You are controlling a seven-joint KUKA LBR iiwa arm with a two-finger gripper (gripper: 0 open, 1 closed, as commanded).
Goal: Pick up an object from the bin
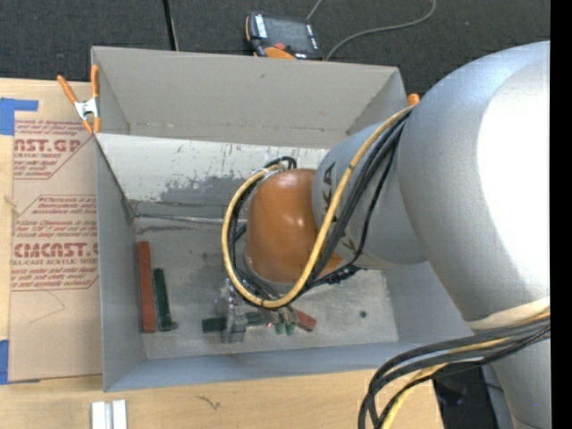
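The gripper (pixel 236 322) stood low on the bin (pixel 241 92) floor, close to the near wall and about midway along it. Whether it was released or clenched could not be determined; nothing could be confirmed as grasped. A small dark green piece (pixel 213 326) lay just beside the gripper on its left, touching or nearly touching it. To the gripper's right, near the same wall, lay a small green piece (pixel 284 327) and a short red piece (pixel 305 321), close together. Further left, well apart from the gripper, an orange-red bar (pixel 144 286) and a dark green bar (pixel 161 297) lay side by side, parallel to the left wall. Above the gripper sat the orange cover (pixel 279 226) of the wrist, looped by yellow and black cables (pixel 234 213). Beyond it, the grey arm (pixel 483 186) entered from the right.
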